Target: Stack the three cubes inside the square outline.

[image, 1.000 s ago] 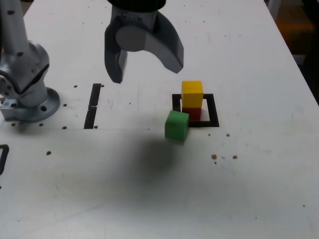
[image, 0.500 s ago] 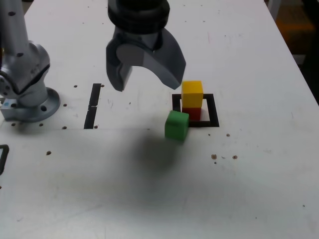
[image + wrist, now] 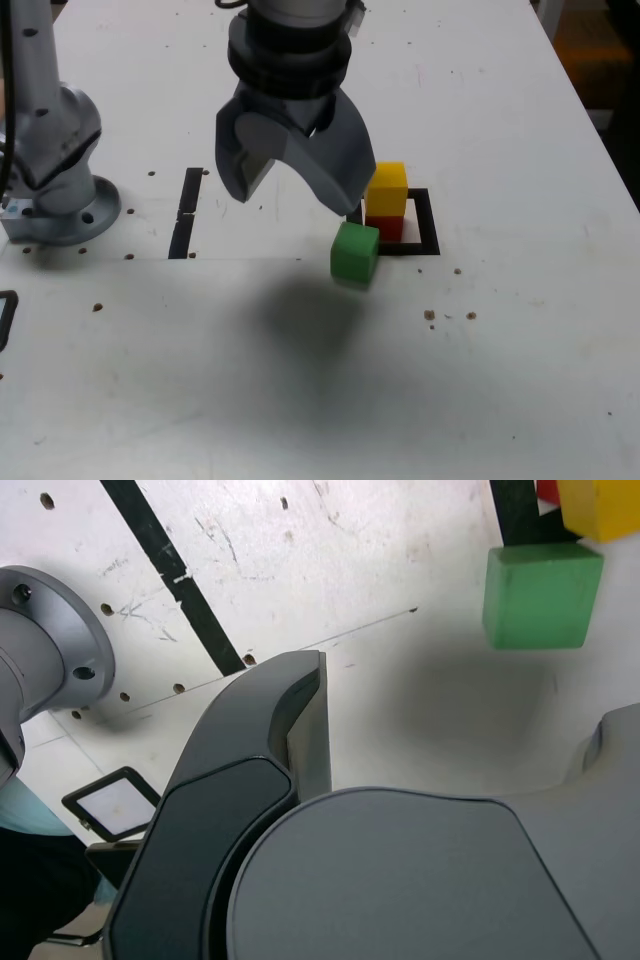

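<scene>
The claw (image 3: 295,190) hangs above the table (image 3: 500,380) with its jaws spread wide and nothing between them. The green cube (image 3: 355,251) sits on the table below the claw's tips and a little toward the exterior view's right, just outside the corner of the square outline (image 3: 428,225). Beyond the green cube, on that same side of the claw, the yellow cube (image 3: 386,187) rests on the red cube (image 3: 388,228) inside the outline, so two of the three appear stacked already.

The step in hand looks like the approach to the green cube. To do it well, the claw would need to centre over the cube before descending, since one jaw sits very near the yellow cube in the exterior view (a brush there could topple the pair). Closing should wait until both jaws flank opposite faces squarely.

The green cube stands flat on one face, upright, with no long axis to speak of, being equal on all sides. It looks turned slightly against the outline's edges, so matching the jaws to its faces would help. The wrist view shows the green cube (image 3: 541,592) ahead of the jaws, not yet between them.
</scene>
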Tool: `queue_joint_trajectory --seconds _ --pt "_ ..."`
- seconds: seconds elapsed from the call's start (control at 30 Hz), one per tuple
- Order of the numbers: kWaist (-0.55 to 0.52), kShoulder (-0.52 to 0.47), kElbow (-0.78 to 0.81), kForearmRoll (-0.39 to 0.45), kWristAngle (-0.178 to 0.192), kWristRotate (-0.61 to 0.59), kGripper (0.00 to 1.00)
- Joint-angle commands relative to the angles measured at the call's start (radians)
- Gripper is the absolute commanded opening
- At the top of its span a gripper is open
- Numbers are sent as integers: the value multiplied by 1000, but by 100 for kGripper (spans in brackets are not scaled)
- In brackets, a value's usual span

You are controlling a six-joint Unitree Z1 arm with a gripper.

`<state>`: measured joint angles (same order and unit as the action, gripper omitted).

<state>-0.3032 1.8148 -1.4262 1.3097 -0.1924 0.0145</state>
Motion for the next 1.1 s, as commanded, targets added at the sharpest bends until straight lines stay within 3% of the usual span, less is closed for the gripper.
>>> queue_joint_trajectory --seconds 0.0,1.07 --pt "-11 17 -10 2 -10 4 92" --pt "-23 271 -136 -33 -136 12 90"
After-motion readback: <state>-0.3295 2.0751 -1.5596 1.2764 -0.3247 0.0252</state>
